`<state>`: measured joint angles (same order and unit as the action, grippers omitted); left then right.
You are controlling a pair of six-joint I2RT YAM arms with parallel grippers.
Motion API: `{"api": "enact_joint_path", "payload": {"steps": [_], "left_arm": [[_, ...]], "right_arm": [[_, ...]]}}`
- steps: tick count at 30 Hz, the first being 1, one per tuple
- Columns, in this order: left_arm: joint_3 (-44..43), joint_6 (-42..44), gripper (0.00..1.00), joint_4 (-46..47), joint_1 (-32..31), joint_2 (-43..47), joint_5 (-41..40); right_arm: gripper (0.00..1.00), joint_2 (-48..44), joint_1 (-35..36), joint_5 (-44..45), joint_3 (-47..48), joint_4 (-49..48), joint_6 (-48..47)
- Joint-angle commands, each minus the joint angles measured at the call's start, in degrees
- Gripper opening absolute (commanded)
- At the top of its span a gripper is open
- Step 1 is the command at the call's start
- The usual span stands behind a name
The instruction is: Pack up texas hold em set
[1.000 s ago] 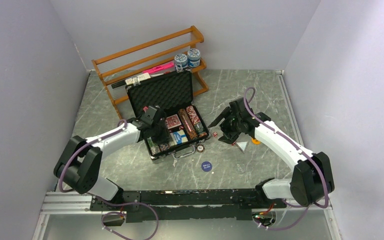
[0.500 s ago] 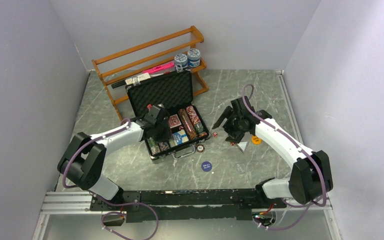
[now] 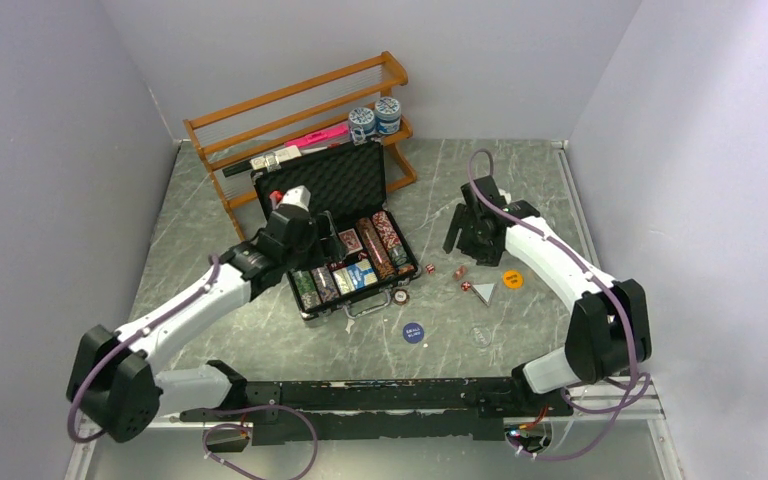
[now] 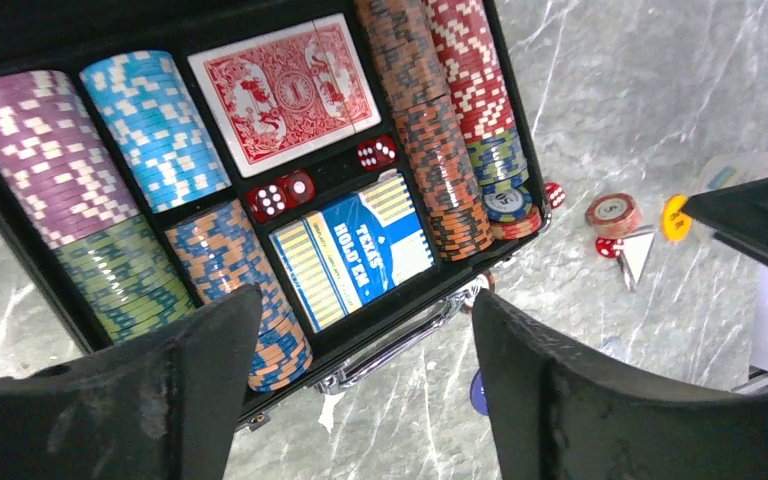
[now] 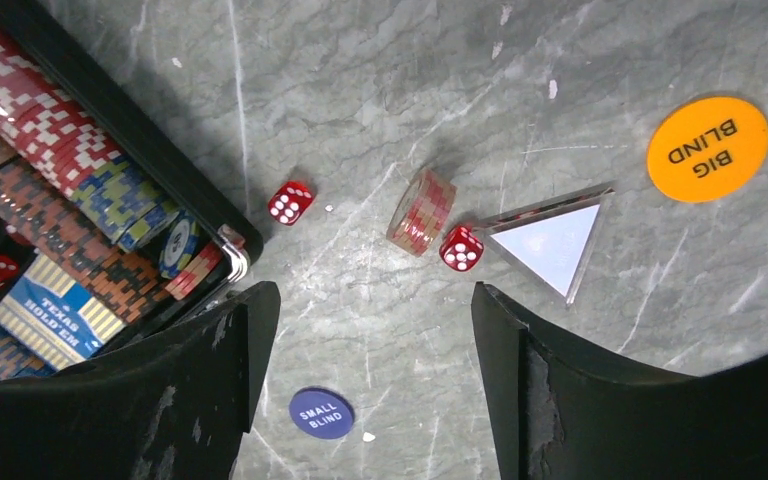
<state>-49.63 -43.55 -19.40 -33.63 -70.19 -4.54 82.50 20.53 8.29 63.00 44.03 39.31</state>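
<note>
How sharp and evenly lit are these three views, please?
Top external: soft even light, faint shadows, sharp throughout. Left wrist: chips crisp, left tool dark along the bottom, right edge washed out pale. Right wrist: die and table veining sharp, no glare.

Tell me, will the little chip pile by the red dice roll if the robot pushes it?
Probably: the chip stack is round and seems to rest on its edge, so a nudge could roll it. It looks like several chips wrapped in clear film, so it should hold together. The red die beside it might block it.
</note>
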Motion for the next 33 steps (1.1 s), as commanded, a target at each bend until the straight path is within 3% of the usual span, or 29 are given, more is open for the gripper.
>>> {"api": "enact_joint_path", "payload": {"steps": [1,6,23,33], "left_arm": [[2.87,1.30,0.86,2.57,-0.21,5.41,-4.19],[4.72,1.36,0.96,2.26,-0.21,9.39,-4.93],[7.16,0.65,0.94,-0.79,-0.21,13.84,-6.54],[7.47,0.76,0.93,-1.66,-0.21,13.85,-5.78]], "right_arm": [[0.74,2.54,-0.08,-0.59,-1.69,-2.43,1.35],[0.70,5.24,-0.07,1.19,-2.73,-3.86,6.57],[0.50,9.71,-0.23,2.85,-4.59,-8.68,10.10],[0.17,10.34,-0.21,1.58,-4.24,-8.77,11.00]]}}
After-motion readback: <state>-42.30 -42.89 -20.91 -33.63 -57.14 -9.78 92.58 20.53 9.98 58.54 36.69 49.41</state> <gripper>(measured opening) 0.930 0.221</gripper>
